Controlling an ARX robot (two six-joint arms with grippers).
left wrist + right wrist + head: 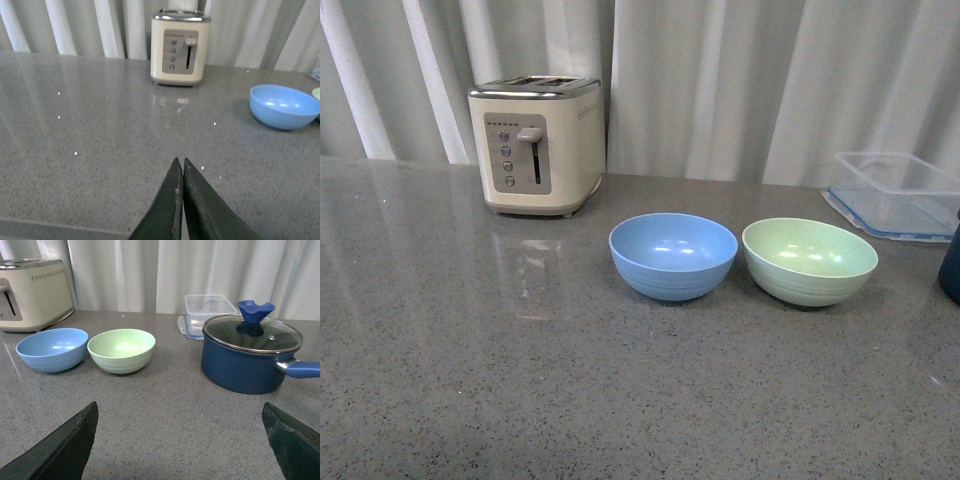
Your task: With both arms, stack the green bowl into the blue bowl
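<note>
You are sitting at the opening of the task: nothing is being held, and neither arm is showing in the front view. The green bowl (810, 260) is resting upright on the grey countertop (470, 390), just to the right of the blue bowl (673, 256). Their rims are lying close, though they appear to be apart, and both bowls are empty. A cream toaster (536, 145) is standing farther back and to the left of the blue bowl, and a clear plastic container (895, 192) is lying at the far right. A dark blue saucepan (250, 357) with a glass lid is sitting right of the green bowl. Your left gripper (181, 164) is hovering over bare counter well to the left of the bowls, its jaws pressed together on nothing. Your right gripper (180, 412) is facing the bowls from the near side, jaws spread wide and empty. I judge that the reach toward the green bowl is the step in hand. The next move is calling for you to bring the right gripper over the green bowl's rim while keeping clear of the saucepan. You will likely be needing the left jaws parted to steady the blue bowl.
</note>
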